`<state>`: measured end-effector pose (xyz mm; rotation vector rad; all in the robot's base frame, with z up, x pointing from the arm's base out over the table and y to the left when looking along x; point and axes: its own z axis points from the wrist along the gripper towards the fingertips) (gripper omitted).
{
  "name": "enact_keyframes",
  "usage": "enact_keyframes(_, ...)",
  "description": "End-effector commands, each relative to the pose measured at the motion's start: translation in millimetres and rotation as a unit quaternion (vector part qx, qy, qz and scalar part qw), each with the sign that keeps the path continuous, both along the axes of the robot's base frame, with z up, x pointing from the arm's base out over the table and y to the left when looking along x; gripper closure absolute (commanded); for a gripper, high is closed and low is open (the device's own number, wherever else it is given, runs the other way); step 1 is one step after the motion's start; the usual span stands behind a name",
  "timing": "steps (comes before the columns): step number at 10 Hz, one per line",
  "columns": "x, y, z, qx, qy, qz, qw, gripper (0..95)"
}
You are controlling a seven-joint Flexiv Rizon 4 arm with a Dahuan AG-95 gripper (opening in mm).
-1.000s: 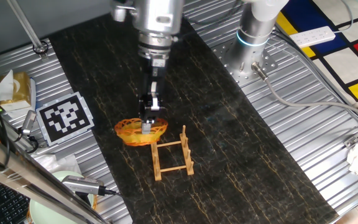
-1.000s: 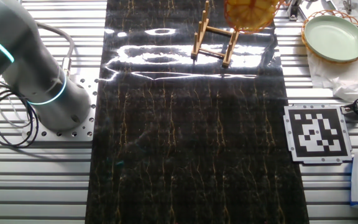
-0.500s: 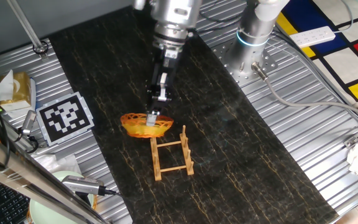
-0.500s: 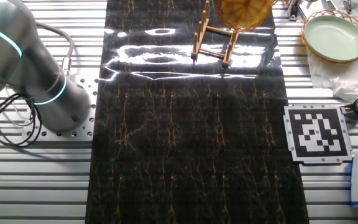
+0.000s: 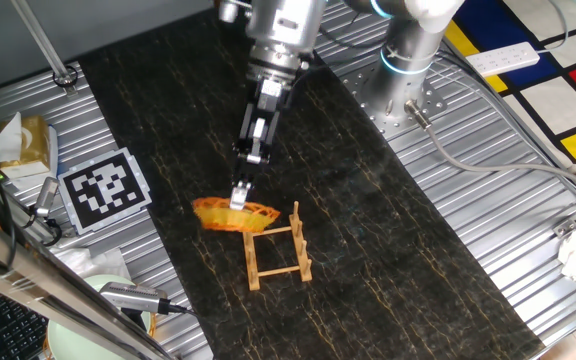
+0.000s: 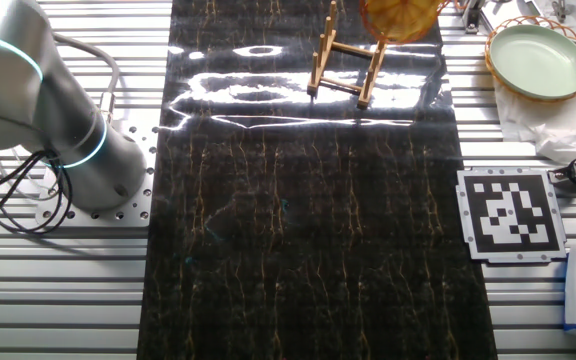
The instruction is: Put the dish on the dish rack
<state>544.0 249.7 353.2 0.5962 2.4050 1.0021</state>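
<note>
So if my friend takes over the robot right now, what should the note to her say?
Gripper: shut on the dish, pinching its rim from above.
Dish: orange and woven, tilted, held in the air. Whether it touches the rack cannot be told.
Rack: flat on the dark mat, nothing between its pegs.
Done: dish picked up.
Left: move the dish over the rack, lower it between the pegs, open the gripper and back away.
Leave the green plate beside the mat alone.
</note>
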Motion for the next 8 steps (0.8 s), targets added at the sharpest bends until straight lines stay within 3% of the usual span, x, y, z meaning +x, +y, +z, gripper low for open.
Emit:
enact_keyframes(1,3.4,2.1,-0.9,0.056,0.001,0.004,0.9984,95.0)
enact_keyframes(4,3.4,2.1,-0.9,0.038,0.006,0.009,0.9992,95.0)
enact_keyframes(5,3.4,2.1,-0.9,0.048,0.007,0.007,0.9988,95.0)
enact_keyframes(8,3.4,2.1,-0.9,0.039,0.008,0.017,0.9991,95.0)
